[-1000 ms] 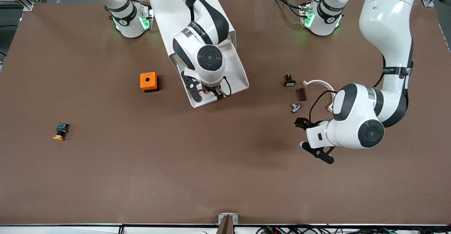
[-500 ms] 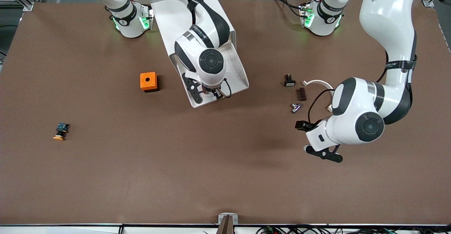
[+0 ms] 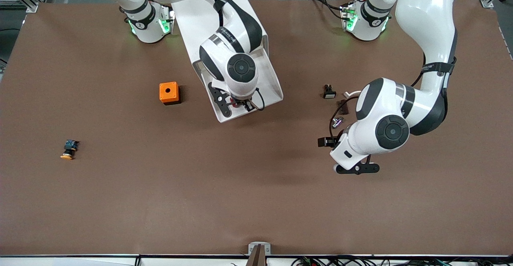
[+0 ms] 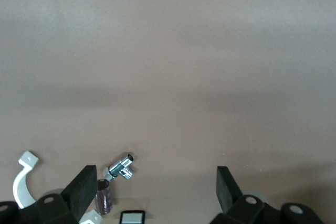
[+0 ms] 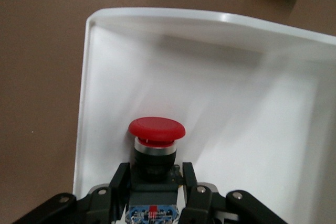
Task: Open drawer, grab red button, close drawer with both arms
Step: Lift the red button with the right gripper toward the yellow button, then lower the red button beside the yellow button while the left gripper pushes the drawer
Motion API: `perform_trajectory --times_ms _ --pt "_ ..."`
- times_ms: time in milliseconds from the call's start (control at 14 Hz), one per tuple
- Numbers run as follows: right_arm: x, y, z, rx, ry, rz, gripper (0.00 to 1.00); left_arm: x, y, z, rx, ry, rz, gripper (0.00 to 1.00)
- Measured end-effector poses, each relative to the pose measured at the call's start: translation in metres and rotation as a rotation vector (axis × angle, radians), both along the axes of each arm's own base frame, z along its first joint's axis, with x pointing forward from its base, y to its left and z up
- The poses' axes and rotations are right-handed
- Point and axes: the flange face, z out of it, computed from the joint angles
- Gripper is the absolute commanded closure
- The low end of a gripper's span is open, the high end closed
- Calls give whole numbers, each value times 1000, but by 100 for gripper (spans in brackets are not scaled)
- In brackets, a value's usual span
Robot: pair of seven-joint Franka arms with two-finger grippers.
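Observation:
The cabinet (image 3: pixel 208 13) stands at the robots' side of the table with its top drawer (image 3: pixel 275 86) pulled open, a wide white tray, seen also in the right wrist view (image 5: pixel 86 103). My right gripper (image 3: pixel 239 105) is down in the drawer near its front edge. In the right wrist view it (image 5: pixel 155 182) is shut on the black body of the button (image 5: pixel 156 128), whose red cap faces away from the wrist. My left gripper (image 3: pixel 356 168) hovers over bare table, open and empty, its fingers (image 4: pixel 84 190) wide apart.
An orange box with a hole (image 3: pixel 168 92) sits beside the drawer. An orange-capped button (image 3: pixel 69 149) lies toward the right arm's end. By the left arm lie a chrome fitting (image 3: pixel 336 121), a brown piece (image 3: pixel 342 105), a small black part (image 3: pixel 329 92) and a white clip (image 3: pixel 352 93).
The left arm has swung toward the middle of the table, its gripper now turned over bare mat. The right gripper has stayed in the drawer and has now shut on the button.

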Motion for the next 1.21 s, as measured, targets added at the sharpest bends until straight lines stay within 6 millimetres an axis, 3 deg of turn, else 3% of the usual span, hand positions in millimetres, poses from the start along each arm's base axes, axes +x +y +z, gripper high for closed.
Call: perform_trajectory --times_ms 214,357,429,571,786,1000,1071,1214 --pt "13 -8 35 -14 14 -11 81 0 0 -1 28 10 139 0" --pt "33 -36 81 -14 38 2 84 -2 -4 -3 40 16 192 0" --pt "44 -59 105 -3 54 38 84 -5 -10 -4 45 18 206 0" --pt "67 -122 151 45 88 162 84 -12 -31 -6 51 12 233 0" --pt "102 -250 196 150 122 375 84 -23 -73 -19 36 -26 252 0" --pt "136 -378 196 207 109 584 83 -36 -112 -40 15 -54 222 0" --pt "145 -415 188 217 96 662 83 -41 -124 -47 12 -56 212 0" --pt "158 -468 162 223 67 775 83 -53 -144 -59 16 -51 208 0"
